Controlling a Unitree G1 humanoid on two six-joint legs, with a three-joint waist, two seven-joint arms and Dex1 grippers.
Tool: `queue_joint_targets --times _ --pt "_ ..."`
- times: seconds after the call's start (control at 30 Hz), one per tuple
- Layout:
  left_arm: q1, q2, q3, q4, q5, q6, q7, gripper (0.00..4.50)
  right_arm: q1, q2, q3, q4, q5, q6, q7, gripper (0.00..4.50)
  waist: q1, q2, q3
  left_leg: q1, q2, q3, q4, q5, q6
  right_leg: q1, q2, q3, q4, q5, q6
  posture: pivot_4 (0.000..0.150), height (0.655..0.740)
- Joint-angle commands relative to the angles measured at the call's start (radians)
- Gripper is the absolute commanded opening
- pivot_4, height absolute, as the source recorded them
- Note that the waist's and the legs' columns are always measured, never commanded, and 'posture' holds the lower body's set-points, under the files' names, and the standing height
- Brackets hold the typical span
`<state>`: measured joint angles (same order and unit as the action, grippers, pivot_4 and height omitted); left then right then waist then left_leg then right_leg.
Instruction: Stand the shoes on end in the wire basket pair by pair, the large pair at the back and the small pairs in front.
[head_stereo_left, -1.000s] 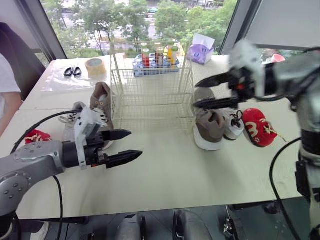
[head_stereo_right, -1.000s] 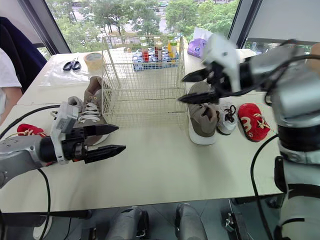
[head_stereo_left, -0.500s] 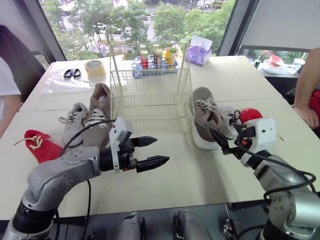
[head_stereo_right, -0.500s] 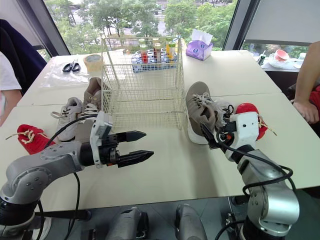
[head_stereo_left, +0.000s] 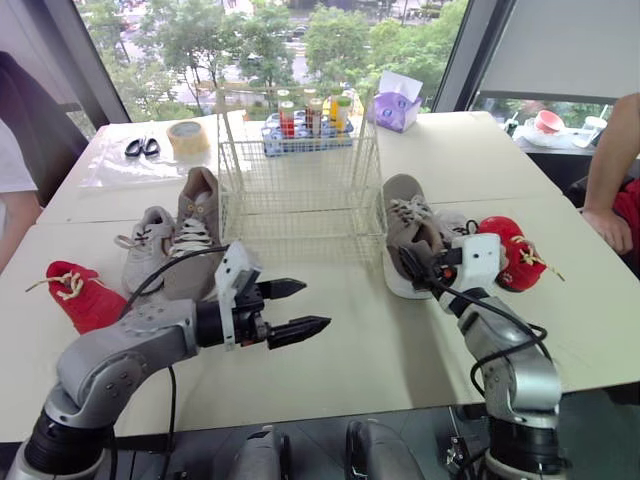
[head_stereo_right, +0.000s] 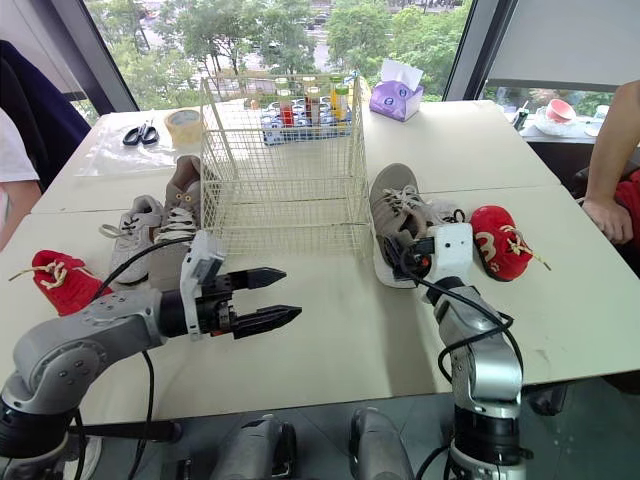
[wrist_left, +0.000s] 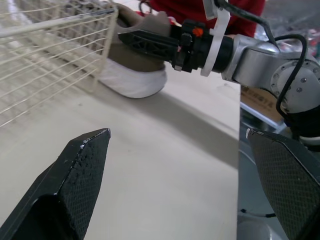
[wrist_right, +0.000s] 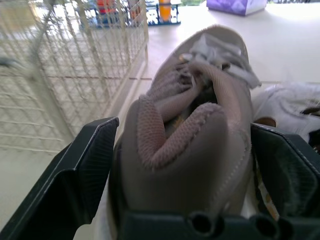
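Right wrist view: your right jaws stand apart astride the heel of the tan sneaker (wrist_right: 195, 130), at 3 o'clock of the wire basket (head_stereo_left: 300, 200); left jaws apart, empty. It looks light and soft-collared, so pinch its firmer heel.

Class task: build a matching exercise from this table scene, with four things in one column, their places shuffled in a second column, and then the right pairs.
Things
1 scissors
2 tissue box
3 rack of bottles
4 left gripper

Places
A directly behind the wire basket
B at the back, off to the basket's right
C beside the tape roll
D open, above the table in front of the basket

Pairs: 1-C, 2-B, 3-A, 4-D
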<state>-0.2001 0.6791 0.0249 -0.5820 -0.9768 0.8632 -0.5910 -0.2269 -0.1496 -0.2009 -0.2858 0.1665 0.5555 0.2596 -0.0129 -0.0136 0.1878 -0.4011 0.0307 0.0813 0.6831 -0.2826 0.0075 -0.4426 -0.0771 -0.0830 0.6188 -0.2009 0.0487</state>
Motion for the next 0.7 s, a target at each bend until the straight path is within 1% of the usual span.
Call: queue_joint_targets --times 0.03,0.13,0.17,0.23,0.27,0.3,0.43,0.5,0.57,0.67,0.7 --pt "0.010 0.010 0.041 -0.047 -0.001 -0.010 0.012 4.50 -0.001 -0.003 0.010 0.084 -0.014 -0.048 -0.027 2.87 0.000 0.000 0.000 0.000 0.000 0.000 0.000 0.000 0.000 0.000 0.000 0.000 0.000 0.000 0.000 0.150 0.7400" --pt "0.018 0.015 0.054 -0.055 -0.004 -0.007 0.020 4.50 0.009 -0.010 0.022 0.096 -0.009 -0.067 -0.029 1.60 0.000 0.000 -0.001 0.002 0.000 0.000 0.000 0.000 0.000 0.001 0.000 0.000 0.000 0.000 0.000 0.150 0.7400" --pt "0.019 0.016 0.058 -0.055 -0.005 -0.006 0.022 4.50 0.012 -0.007 0.021 0.095 0.000 -0.063 -0.033 1.35 0.000 -0.001 -0.001 0.002 0.000 0.000 0.000 0.000 0.000 0.002 0.000 0.000 0.000 0.000 0.000 0.150 0.7400" --pt "0.019 0.019 0.063 -0.055 -0.005 -0.005 0.022 4.50 0.015 0.003 0.019 0.091 0.014 -0.055 -0.044 0.61 0.000 -0.002 -0.002 0.002 0.000 0.000 0.000 0.000 0.000 0.002 0.000 0.000 0.000 0.000 0.000 0.150 0.7400" --pt "0.018 0.022 0.067 -0.054 -0.007 -0.003 0.021 4.50 0.018 0.009 0.023 0.077 0.015 -0.043 -0.057 0.38 0.000 -0.002 -0.002 0.002 0.000 0.000 0.000 0.000 0.000 0.002 0.000 0.000 0.000 0.000 0.000 0.150 0.7400" --pt "0.016 0.025 0.070 -0.052 -0.009 -0.001 0.020 4.50 0.019 0.014 0.028 0.059 0.019 -0.032 -0.064 0.30 0.000 -0.002 -0.002 0.003 0.000 0.000 0.000 0.000 0.000 0.003 0.000 0.000 0.000 0.000 0.000 0.150 0.7400" --pt "-0.004 0.040 0.077 -0.033 -0.020 0.007 0.004 4.50 0.001 0.027 0.026 -0.022 0.009 -0.030 -0.120 0.30 0.001 -0.002 -0.002 0.002 0.001 -0.001 -0.001 0.000 0.000 0.002 0.000 0.000 0.000 0.000 0.000 0.150 0.7400" --pt "-0.028 0.059 0.083 -0.008 -0.037 0.022 -0.024 4.50 -0.056 0.019 -0.001 -0.082 -0.027 -0.081 -0.182 0.30 0.002 -0.002 -0.002 0.001 0.001 -0.001 -0.001 0.000 0.000 0.001 0.000 0.000 0.000 0.000 0.000 0.150 0.7400" --pt "-0.054 0.074 0.092 0.019 -0.071 0.046 -0.049 4.50 -0.123 -0.015 -0.011 -0.131 -0.067 -0.111 -0.225 0.30 0.002 0.003 0.001 -0.002 0.000 -0.001 0.000 0.000 0.000 -0.002 0.000 0.000 0.000 0.000 0.000 0.150 0.7400" --pt "-0.092 0.090 0.103 0.059 -0.114 0.076 -0.084 4.50 -0.230 -0.053 -0.027 -0.181 -0.099 -0.111 -0.276 0.30 0.001 0.005 0.003 -0.008 -0.001 0.001 0.000 0.000 0.000 -0.009 -0.001 0.001 0.001 0.001 0.000 0.150 0.7400" --pt "-0.111 0.091 0.105 0.077 -0.121 0.082 -0.092 4.50 -0.270 -0.065 -0.034 -0.199 -0.111 -0.104 -0.296 0.30 0.001 0.005 0.003 -0.008 -0.001 0.001 0.000 0.000 0.000 -0.009 -0.001 0.001 0.002 0.002 0.004 0.150 0.7400"
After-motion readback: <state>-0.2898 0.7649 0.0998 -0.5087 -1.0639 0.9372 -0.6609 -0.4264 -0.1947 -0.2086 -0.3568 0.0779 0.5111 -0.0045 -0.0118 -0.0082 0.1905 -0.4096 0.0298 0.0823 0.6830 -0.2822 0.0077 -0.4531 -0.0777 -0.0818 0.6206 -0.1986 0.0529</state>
